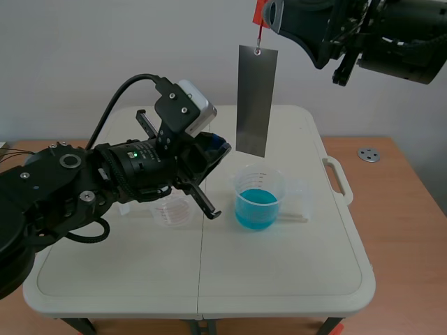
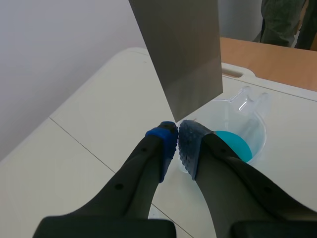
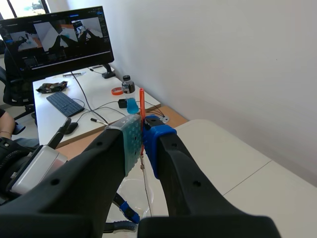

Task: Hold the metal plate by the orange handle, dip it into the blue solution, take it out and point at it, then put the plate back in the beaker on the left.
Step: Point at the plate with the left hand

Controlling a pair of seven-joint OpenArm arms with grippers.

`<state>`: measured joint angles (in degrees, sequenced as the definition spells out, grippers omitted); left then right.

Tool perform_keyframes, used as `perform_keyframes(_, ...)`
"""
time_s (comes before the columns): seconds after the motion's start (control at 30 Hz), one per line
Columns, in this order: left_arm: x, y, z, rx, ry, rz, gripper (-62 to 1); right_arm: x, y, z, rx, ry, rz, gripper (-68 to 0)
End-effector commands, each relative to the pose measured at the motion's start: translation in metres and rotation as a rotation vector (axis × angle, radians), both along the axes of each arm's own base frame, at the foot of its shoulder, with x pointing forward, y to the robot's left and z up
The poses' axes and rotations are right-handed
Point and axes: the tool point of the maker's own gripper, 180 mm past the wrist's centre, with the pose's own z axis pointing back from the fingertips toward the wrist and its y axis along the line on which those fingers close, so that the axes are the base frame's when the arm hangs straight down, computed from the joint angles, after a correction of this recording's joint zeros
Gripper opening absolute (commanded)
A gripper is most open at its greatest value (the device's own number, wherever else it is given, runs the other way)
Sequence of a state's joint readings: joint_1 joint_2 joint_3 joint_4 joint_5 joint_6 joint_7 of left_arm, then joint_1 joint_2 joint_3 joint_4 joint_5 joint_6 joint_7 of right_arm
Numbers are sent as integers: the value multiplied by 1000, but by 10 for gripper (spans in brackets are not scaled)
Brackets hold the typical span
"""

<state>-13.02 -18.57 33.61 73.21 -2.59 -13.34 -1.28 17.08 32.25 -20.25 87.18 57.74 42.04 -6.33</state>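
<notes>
A grey metal plate (image 1: pixel 255 100) hangs in the air above the beaker of blue solution (image 1: pixel 258 198). My right gripper (image 1: pixel 265 17), raised high at the right, is shut on the orange handle (image 3: pixel 141 115) at the plate's upper end. My left gripper (image 2: pixel 177 135) is shut on nothing, its tips just below the plate's (image 2: pixel 182 52) lower edge and pointing at it. The blue solution (image 2: pixel 233 144) lies just beyond the left fingertips. An empty clear beaker (image 1: pixel 172 211) stands on the table under my left arm, partly hidden.
A clear handle sticks out from the blue beaker. The white folding table (image 1: pixel 279 279) has a handle (image 1: pixel 339 179) on its right edge. A round metal fitting (image 1: pixel 369 155) sits on the wooden surface to the right of the table. A desk with a monitor (image 3: pixel 57 37) and keyboard shows in the right wrist view.
</notes>
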Motion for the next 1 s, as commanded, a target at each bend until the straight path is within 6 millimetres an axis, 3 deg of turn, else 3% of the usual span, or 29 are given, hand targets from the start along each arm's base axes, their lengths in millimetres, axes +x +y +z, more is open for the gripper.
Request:
perform_keyframes(0.0, 3, -3, 13, -29, -28, -2, -541, -3, -2, 16, 19, -42, 13, -662)
perform_keyframes(0.23, 2, -3, 12, -31, -24, -1, -541, -3, -2, 16, 19, -42, 13, -662)
perform_keyframes(0.37, 4, 9, 10, -32, -15, 27, -541, -3, -2, 16, 19, -42, 13, -662)
perform_keyframes(0.6, -5, 59, 10, -19, -10, 125, -541, -3, -2, 15, 17, -41, 13, -662)
perform_keyframes(0.97, -63, 124, 33, -15, -2, 183, -541, -3, -2, 12, 2, -32, 14, -662)
